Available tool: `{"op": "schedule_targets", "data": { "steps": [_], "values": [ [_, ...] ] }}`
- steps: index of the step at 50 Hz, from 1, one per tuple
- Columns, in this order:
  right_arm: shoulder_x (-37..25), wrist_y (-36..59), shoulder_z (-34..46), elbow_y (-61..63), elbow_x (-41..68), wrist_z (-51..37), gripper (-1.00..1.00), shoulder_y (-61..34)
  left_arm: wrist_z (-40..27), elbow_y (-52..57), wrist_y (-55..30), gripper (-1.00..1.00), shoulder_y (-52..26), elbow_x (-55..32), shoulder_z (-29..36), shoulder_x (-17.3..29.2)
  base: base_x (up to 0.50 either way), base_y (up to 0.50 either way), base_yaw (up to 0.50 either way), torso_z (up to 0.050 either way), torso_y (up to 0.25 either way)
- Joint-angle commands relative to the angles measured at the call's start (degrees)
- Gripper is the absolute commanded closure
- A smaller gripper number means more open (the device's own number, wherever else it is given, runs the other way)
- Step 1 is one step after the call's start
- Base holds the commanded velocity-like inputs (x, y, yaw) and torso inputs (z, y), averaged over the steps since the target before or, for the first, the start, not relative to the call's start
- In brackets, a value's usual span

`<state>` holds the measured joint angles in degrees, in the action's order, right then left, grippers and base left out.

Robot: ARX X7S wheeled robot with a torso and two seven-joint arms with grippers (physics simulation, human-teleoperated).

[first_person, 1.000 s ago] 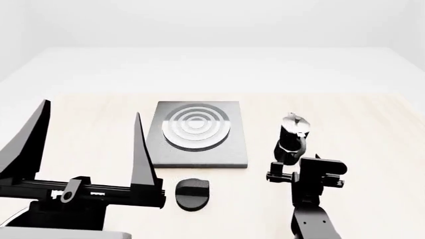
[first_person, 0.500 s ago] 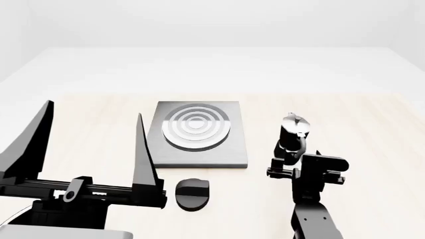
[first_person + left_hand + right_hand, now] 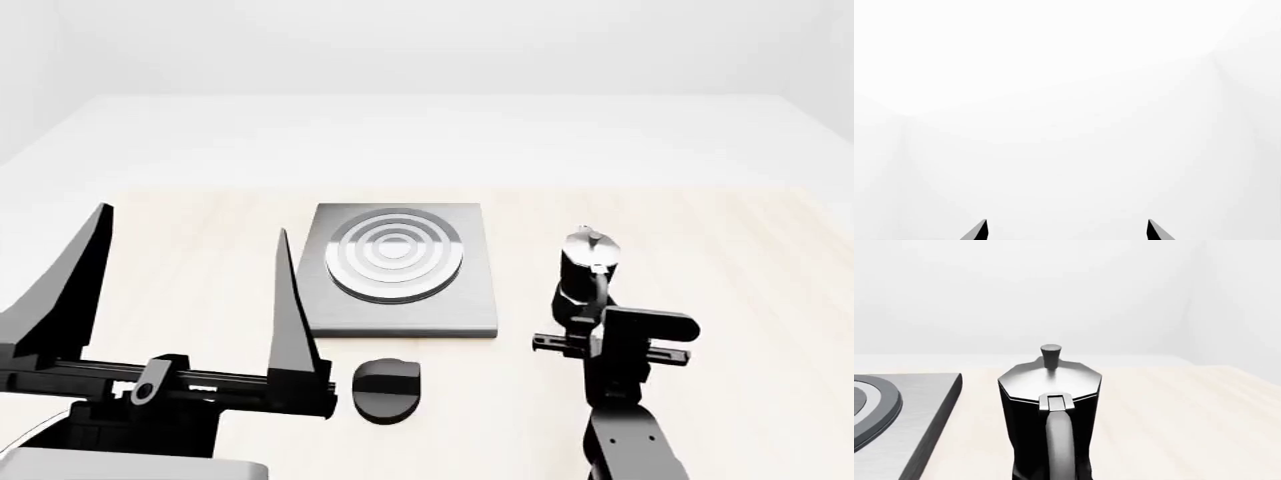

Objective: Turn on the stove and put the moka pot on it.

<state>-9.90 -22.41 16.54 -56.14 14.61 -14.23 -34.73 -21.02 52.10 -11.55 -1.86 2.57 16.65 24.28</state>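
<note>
Here my right gripper (image 3: pixel 582 322) sits at the moka pot's (image 3: pixel 586 268) handle, grip unclear; the stove (image 3: pixel 461 300) lies at nine o'clock, my left gripper (image 3: pixel 187 280) spread wide.

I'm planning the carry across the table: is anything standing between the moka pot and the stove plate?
Nothing visible does. The black-and-silver moka pot stands upright on bare wooden table, beside the flat grey metal stove plate, apart from it. The small round black knob lies nearer the robot, off that path.

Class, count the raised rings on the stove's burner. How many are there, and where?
4, nested concentrically round a small central disc on the stove; the outermost rings the burner's edge. Finer ones may be unresolved.
</note>
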Motion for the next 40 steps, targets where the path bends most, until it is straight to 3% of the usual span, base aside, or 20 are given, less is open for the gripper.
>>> {"op": "schedule_targets", "data": {
  "steps": [1, 7, 12, 15, 18, 20, 32, 40],
  "values": [
    [-1.3, 3.0, -0.4, 5.9, 0.6, -1.6, 1.00, 1.3, -0.2, -0.4, 0.5, -1.00, 0.1, -0.3, 0.0, 0.1, 0.00, 0.00, 0.00, 0.000, 0.000],
    [-2.7, 9.7, 0.5, 15.0, 0.5, -2.8, 1.00, 0.3, -0.2, -0.4, 0.6, -1.00, 0.1, -0.4, 0.1, 0.1, 0.00, 0.00, 0.00, 0.000, 0.000],
    [-1.9, 8.9, 1.3, 13.2, -0.6, -2.6, 1.00, -3.1, -0.3, -0.1, 0.2, -1.00, 0.0, -0.6, 0.0, 0.2, 0.00, 0.00, 0.00, 0.000, 0.000],
    [-2.6, 13.3, 1.8, 17.8, -0.7, -3.2, 1.00, -3.8, -0.3, -0.5, 0.5, -1.00, -0.1, -0.8, -0.1, 0.2, 0.00, 0.00, 0.00, 0.000, 0.003],
    [-1.4, 9.5, 2.1, 12.4, -1.3, -2.5, 1.00, -5.5, -0.3, -0.5, 0.4, -1.00, -0.4, -0.8, 0.0, 0.2, 0.00, 0.00, 0.00, 0.000, 0.000],
    [-1.9, 13.5, 2.4, 16.5, -1.1, -2.9, 1.00, -6.1, -0.3, -0.4, 0.2, -1.00, -0.5, -0.8, 0.1, 0.1, 0.00, 0.00, 0.00, 0.000, 0.000],
    [0.5, 9.2, 2.9, 11.2, -1.2, -1.1, 1.00, -10.7, -0.5, -0.8, 0.6, -1.00, -0.6, -0.7, 0.5, 0.2, 0.00, 0.00, 0.00, 0.000, 0.002],
    [4.5, -3.7, 3.0, -4.2, -2.2, 1.7, 1.00, -18.5, -0.5, 0.0, -0.7, -1.00, -0.9, -0.8, 0.6, 0.1, 0.00, 0.00, 0.00, 0.000, 0.000]
  ]
}}
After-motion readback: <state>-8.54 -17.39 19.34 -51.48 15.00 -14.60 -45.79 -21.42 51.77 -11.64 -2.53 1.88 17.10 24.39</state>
